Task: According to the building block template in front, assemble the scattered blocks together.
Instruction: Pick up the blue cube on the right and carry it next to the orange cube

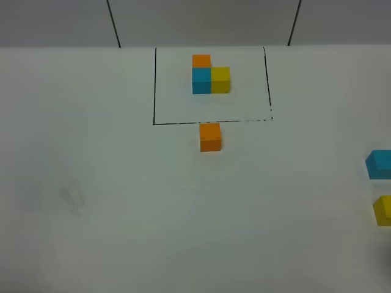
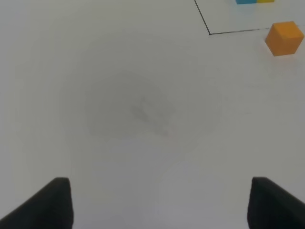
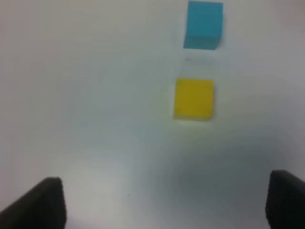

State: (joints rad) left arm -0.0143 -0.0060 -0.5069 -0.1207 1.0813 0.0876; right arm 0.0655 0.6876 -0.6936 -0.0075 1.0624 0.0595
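Stage: we judge the task to be at its opening, since the three loose cubes lie apart and neither claw holds one.
Template: the building block template (image 1: 211, 78) sits at the far side of the white table (image 1: 122, 213), inside a black-line rectangle (image 1: 154, 85). It is an L of three joined cubes, with orange farthest, blue in front of it and yellow at the blue's right.
Orange cube: the loose orange cube (image 1: 210, 136) stands just outside the rectangle's near line, close to its middle. The left wrist view also shows it, beyond the rectangle's corner.
Blue cube: the loose blue cube (image 1: 380, 163) lies at the right edge of the high view, well apart from the orange one.
Yellow cube: the loose yellow cube (image 1: 383, 210) lies near the blue one on its near side, with a gap between them.
Left claw: the left gripper (image 2: 159, 205) is spread wide over bare table and is empty.
Right claw: the right gripper (image 3: 164, 202) is also spread wide and empty, with the yellow cube ahead of it and the blue one beyond.
Next move: we think the right arm should go forward, straddle the yellow cube squarely and close on it.
Demand: we reckon the cube faces must be kept parallel to the template's so that the cubes meet flush.
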